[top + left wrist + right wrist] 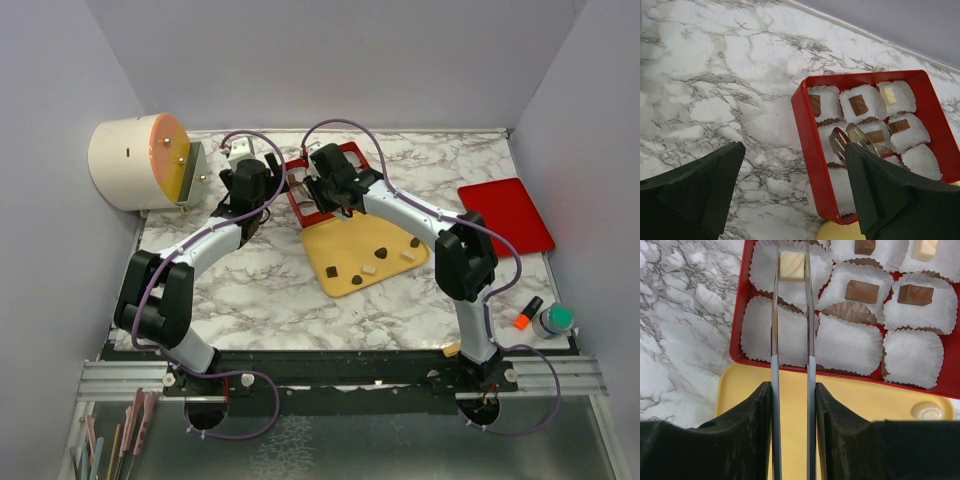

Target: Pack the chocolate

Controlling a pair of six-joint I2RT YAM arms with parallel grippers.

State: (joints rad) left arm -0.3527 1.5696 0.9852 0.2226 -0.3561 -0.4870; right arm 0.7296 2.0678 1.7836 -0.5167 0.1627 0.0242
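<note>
Flanking a cream chocolate (791,266), tongs (774,340), partly seen from top camera.

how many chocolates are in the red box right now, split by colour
brown chocolates: 4
cream chocolates: 2, one of them between the tips of the tongs
total in the red box: 6

Marble-patterned table (260,290), viewed from above. Lying directly on it: red box (298,203) at 12 o'clock; flat yellow tray (345,250) adjoining the box's near side, about centre; red lid (505,215) at 2 o'clock; orange marker (527,313) and green-capped jar (553,320) at 4 o'clock; white drum (135,162) at 10 o'clock
</note>
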